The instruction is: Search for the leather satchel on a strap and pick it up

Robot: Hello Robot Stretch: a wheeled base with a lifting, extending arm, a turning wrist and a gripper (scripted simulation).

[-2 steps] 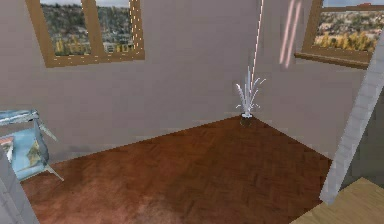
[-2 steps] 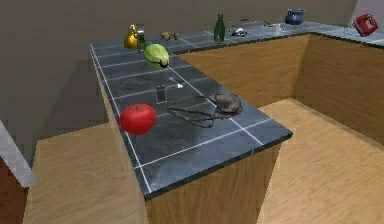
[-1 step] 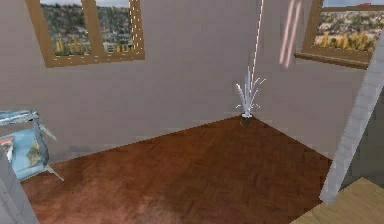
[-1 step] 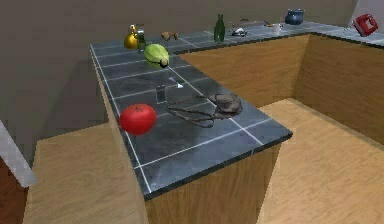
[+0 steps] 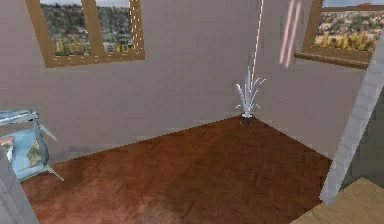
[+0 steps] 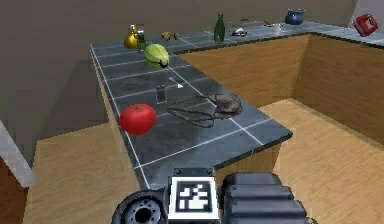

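Satchel [image 6: 228, 101], strap looped, lies on the dark counter [image 6: 250, 130] at three o'clock from the red fruit [image 6: 138, 118]; whether the gripper [image 6: 146, 210] holds anything cannot be told.

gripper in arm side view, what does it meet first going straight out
Likely the tiled counter at its near edge; if the gripper rides higher, the dark strapped bag farther out. Height is unclear.
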